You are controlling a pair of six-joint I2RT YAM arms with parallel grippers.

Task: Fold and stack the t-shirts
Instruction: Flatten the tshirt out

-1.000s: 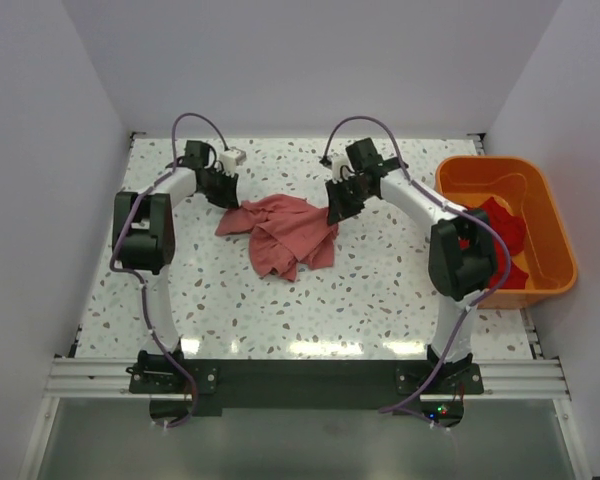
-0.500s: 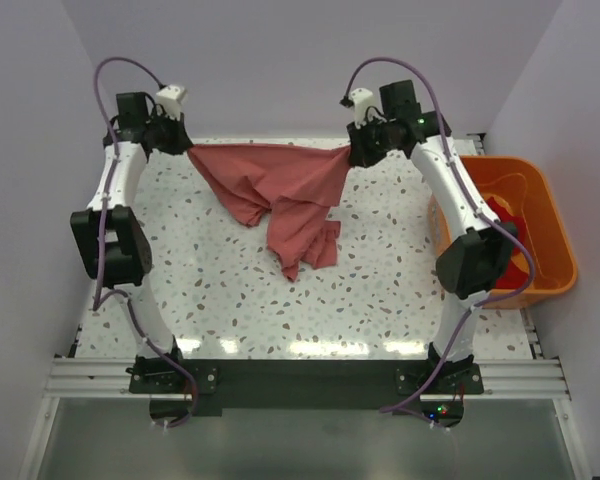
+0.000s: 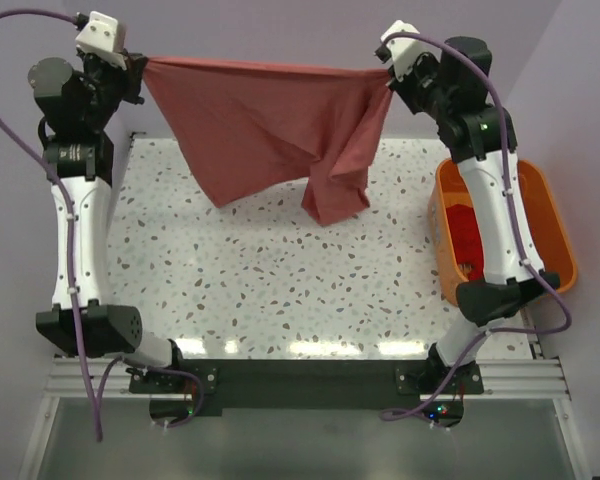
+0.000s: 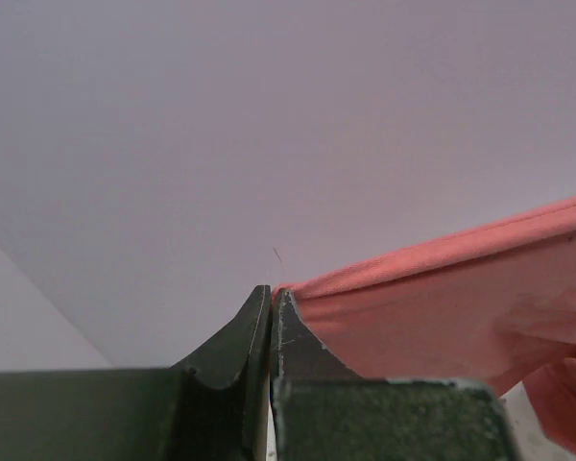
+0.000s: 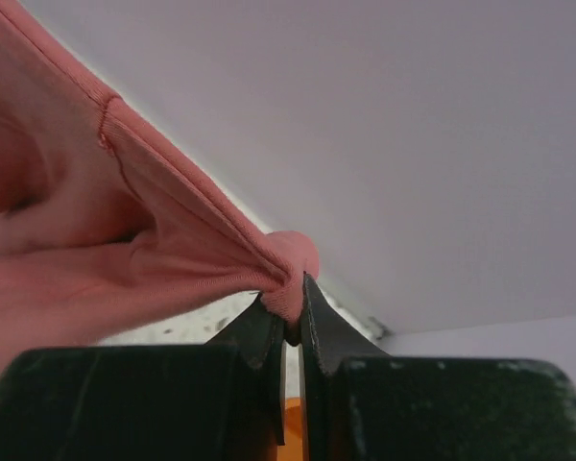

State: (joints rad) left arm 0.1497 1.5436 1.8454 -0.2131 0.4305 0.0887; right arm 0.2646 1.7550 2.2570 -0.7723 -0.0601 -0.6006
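Note:
A salmon-pink t-shirt (image 3: pixel 265 125) hangs stretched in the air between both grippers, high above the far part of the table. My left gripper (image 3: pixel 140 72) is shut on its left corner, which also shows in the left wrist view (image 4: pixel 442 307) beside the gripper (image 4: pixel 272 293). My right gripper (image 3: pixel 388 75) is shut on the bunched right corner, which also shows in the right wrist view (image 5: pixel 154 259) at the gripper (image 5: pixel 293 307). The shirt's lower part droops unevenly, with a longer fold at the right (image 3: pixel 335 200).
An orange bin (image 3: pixel 550 230) stands at the table's right edge, with red cloth (image 3: pixel 467 235) inside it. The speckled table (image 3: pixel 280 290) lies below the hanging shirt. White walls close in the back and sides.
Both arms have risen and spread apart, lifting the shirt from a crumpled heap on the table to hanging taut in the air.

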